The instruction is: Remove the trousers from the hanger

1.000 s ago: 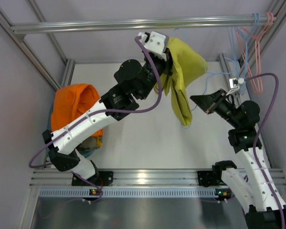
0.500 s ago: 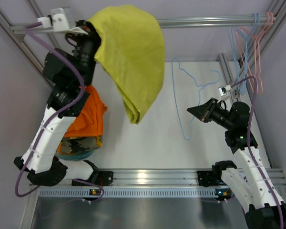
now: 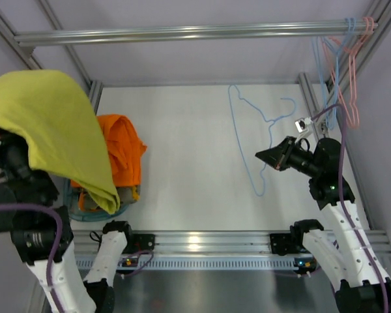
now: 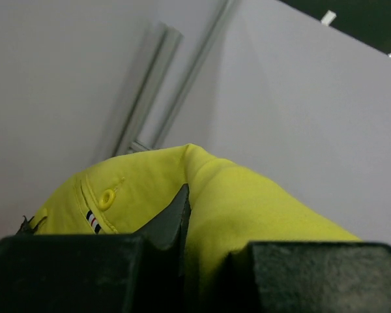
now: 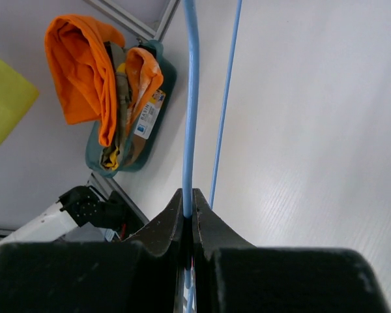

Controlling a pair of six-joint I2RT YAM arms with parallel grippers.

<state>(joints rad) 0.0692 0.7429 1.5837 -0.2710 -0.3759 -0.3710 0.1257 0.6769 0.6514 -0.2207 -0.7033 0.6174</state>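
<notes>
Trousers of mustard-yellow soft cloth [image 3: 49, 124] have swung from mid-table to the far left, pinched in the left gripper [image 4: 182, 218] above the bright orange garment [image 3: 120, 143]. The thin light-blue wire hanger [image 5: 190, 98] is now bare, well apart, clamped in the right gripper [image 5: 188, 199]. Separation looks done.

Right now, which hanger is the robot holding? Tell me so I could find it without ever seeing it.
Start at the white table, right half. A thin light-blue wire hanger stretches over it, pinched in the right arm's fingers. The other hangers, pink and blue, dangle from the metal rail in the far right corner; only this one is off the rail.
</notes>
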